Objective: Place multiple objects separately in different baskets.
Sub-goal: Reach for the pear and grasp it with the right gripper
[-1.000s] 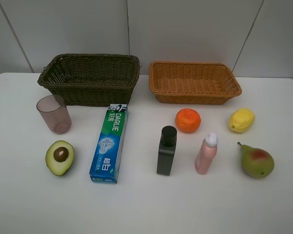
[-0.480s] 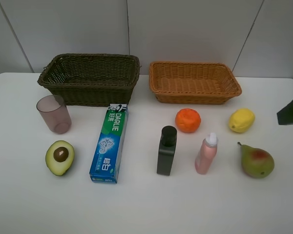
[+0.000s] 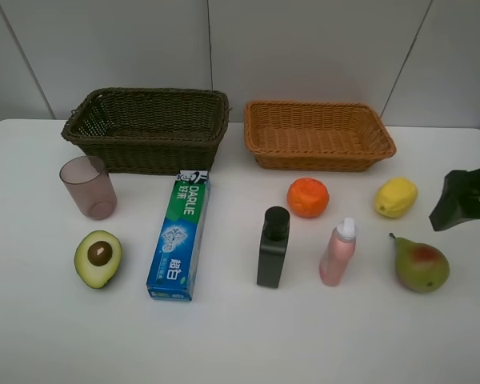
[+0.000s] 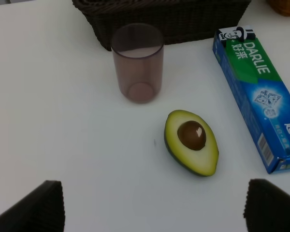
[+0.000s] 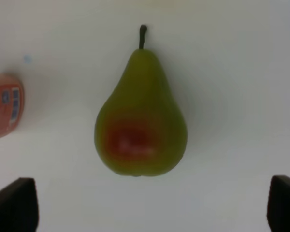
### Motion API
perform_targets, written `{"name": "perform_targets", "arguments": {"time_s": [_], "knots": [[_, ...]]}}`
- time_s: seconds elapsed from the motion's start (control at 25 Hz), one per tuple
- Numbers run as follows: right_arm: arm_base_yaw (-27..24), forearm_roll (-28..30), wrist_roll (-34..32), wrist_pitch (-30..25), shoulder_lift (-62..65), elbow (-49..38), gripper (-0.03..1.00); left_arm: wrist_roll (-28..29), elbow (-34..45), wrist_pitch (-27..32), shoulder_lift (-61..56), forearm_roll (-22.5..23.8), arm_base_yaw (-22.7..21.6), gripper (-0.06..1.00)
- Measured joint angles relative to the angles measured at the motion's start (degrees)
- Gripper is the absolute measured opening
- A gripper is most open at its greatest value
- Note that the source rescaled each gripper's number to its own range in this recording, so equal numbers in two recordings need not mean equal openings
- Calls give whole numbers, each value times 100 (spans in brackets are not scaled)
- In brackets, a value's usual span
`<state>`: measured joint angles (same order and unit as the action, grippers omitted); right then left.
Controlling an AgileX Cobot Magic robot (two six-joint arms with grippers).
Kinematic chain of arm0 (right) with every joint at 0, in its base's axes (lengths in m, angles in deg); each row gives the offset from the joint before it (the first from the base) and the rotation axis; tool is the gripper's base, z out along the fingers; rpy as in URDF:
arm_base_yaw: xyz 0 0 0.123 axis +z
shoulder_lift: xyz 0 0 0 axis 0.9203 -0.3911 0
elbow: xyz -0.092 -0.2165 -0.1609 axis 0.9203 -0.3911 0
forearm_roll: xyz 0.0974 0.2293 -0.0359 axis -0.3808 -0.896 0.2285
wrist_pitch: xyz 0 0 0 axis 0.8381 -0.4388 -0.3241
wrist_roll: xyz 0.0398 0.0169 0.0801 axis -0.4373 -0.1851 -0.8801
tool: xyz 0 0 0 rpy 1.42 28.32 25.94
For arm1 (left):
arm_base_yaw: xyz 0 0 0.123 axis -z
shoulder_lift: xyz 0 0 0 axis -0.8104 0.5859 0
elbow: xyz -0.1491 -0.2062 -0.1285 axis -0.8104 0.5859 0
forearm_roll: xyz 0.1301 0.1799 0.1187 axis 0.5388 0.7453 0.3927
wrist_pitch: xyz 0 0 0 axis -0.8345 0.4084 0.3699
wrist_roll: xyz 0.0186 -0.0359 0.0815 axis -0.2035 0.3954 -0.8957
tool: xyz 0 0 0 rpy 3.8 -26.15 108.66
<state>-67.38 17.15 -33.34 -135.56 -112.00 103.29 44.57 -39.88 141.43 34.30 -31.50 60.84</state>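
On the white table stand a mauve cup point(image 3: 88, 187), halved avocado point(image 3: 98, 258), toothpaste box point(image 3: 179, 235), black bottle point(image 3: 273, 248), pink bottle point(image 3: 338, 253), orange point(image 3: 308, 198), lemon point(image 3: 396, 197) and pear point(image 3: 421, 266). Behind them stand the dark basket point(image 3: 144, 156) and the tan basket point(image 3: 320, 162), both empty. My right gripper point(image 3: 462, 200) is open above the pear point(image 5: 140, 121), fingertips point(image 5: 12, 205) wide apart. My left gripper point(image 4: 150, 208) is open above the table near the avocado point(image 4: 192, 142) and cup point(image 4: 138, 63). It is out of the high view.
The table point(image 3: 240, 336) meets a grey panelled wall right behind the baskets. The toothpaste box point(image 4: 261, 96) lies beside the avocado in the left wrist view, and the pink bottle point(image 5: 5, 106) lies beside the pear in the right wrist view.
My right gripper has come into the high view from the right edge and moved left and lower, toward the pear. No object has moved.
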Motion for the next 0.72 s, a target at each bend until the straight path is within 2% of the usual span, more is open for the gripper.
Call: {"name": "perform_targets", "arguments": {"time_s": [0.16,0.72], "knots": [[0,1,0,254,-393,0,100,0,0,0,0,0,0,98],[136,1,0,611,-1733,0,100,0,0,0,0,0,0,98]]}}
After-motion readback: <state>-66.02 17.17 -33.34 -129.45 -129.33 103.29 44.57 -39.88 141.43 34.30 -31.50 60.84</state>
